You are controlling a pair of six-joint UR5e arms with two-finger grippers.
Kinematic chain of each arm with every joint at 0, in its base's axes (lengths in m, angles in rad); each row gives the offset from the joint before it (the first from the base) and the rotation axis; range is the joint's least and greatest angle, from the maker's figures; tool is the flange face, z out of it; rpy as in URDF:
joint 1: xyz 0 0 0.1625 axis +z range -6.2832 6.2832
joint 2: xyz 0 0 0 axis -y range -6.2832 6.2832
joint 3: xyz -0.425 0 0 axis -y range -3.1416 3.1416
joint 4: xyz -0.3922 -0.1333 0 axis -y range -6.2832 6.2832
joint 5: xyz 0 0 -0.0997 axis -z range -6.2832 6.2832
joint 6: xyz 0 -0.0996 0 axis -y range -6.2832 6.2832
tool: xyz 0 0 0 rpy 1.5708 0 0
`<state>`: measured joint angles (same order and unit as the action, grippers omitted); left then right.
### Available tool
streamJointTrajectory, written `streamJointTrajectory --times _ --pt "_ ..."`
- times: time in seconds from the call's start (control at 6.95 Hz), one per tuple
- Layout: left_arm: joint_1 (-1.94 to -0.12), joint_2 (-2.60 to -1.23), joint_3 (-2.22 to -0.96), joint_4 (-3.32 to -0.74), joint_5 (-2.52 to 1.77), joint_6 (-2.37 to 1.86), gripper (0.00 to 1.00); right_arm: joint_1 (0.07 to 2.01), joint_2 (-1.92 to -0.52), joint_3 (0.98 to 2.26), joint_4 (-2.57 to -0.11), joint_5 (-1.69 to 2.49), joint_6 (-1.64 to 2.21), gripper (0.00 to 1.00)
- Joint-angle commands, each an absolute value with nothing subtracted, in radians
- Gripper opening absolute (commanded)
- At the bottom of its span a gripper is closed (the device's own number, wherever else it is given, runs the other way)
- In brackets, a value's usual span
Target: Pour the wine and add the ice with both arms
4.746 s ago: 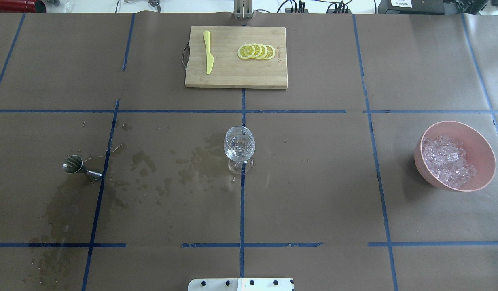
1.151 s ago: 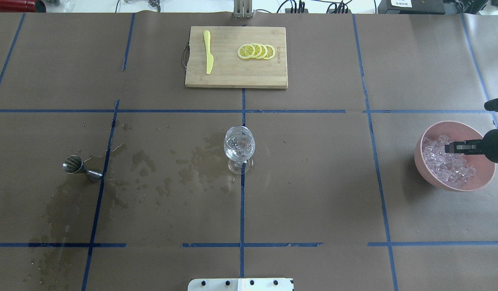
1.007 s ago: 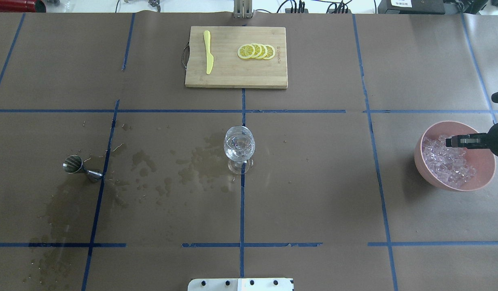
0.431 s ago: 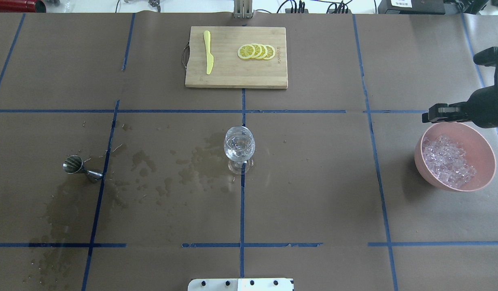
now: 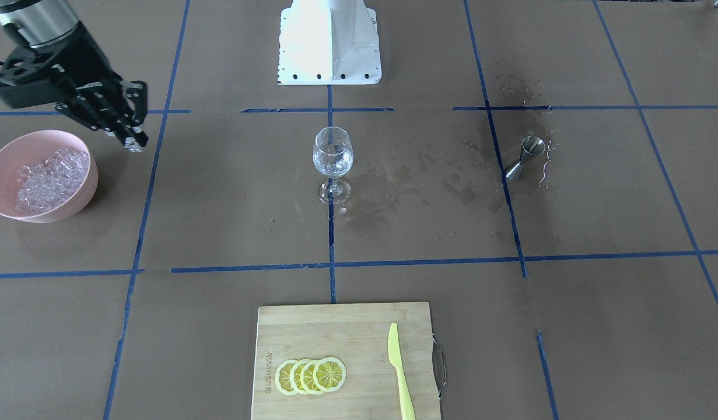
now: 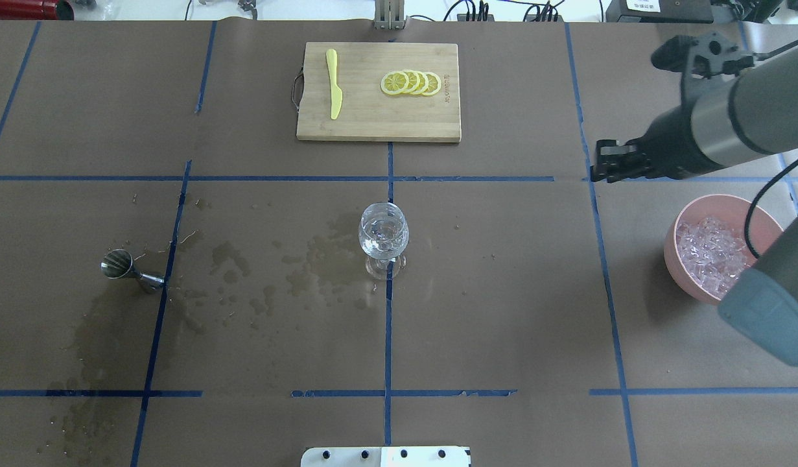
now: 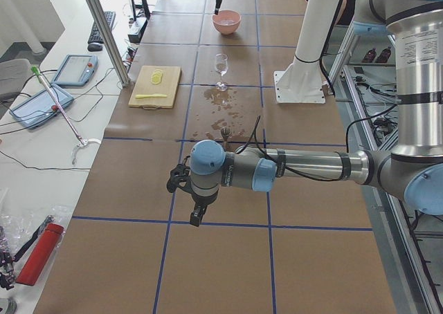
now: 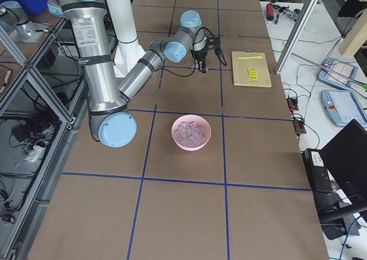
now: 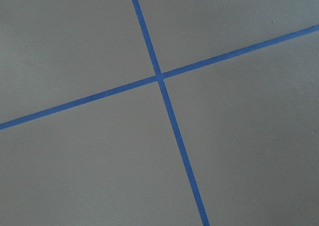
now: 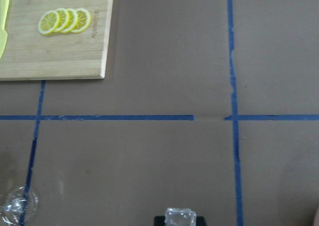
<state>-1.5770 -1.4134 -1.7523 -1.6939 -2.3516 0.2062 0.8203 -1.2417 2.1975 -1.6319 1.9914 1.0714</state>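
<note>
**Q:** Where is the right tool?

**A:** My right tool [image 6: 598, 170] hangs above the bare counter [image 6: 502, 292]. It is just beyond the pink bowl [image 6: 680, 272], on the side toward the wine glass [image 6: 384, 233], and well apart from the glass. Its fingers are pinching a single clear ice cube [image 10: 180, 217], which shows at the bottom edge of my right wrist view.

**Q:** And the ice and the wine?

**A:** The ice [image 6: 710, 256] is heaped in the bowl. The wine [image 5: 333, 163], a clear liquid, sits in the upright glass at the counter's middle. A steel jigger [image 6: 123, 266] sits on the robot's left side among wet stains [image 6: 243, 259].

**Q:** The left tool?

**A:** My left tool [image 7: 197, 217] shows only in a side view, over a blue tape crossing [image 9: 159, 77]. I cannot tell whether it is spread or pressed together.
</note>
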Motion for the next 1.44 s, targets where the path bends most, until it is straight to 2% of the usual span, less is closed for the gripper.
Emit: streamJointTrajectory --times 0.0,0.58,0.86,1.15,1.29 --pt "-1.577 -1.414 -1.755 -1.697 -2.352 0.206 1.0 0.645 -0.973 2.16 -1.853 1.82 1.193 0.0" --pt "-1.578 -1.416 -1.759 -1.698 -2.352 0.206 1.0 0.5 -0.732 1.921 -1.85 1.687 1.293 0.0" --pt "-1.577 -1.416 -1.761 -1.698 -2.353 0.206 1.0 0.479 -0.698 1.873 -1.85 1.672 1.31 0.02" --pt "-1.578 -1.419 -1.763 -1.698 -2.353 0.206 1.0 0.459 -0.699 1.859 -1.85 1.669 1.31 0.13" --pt "-1.578 -1.42 -1.763 -1.698 -2.353 0.206 1.0 0.457 -0.701 1.859 -1.85 1.669 1.31 0.22"
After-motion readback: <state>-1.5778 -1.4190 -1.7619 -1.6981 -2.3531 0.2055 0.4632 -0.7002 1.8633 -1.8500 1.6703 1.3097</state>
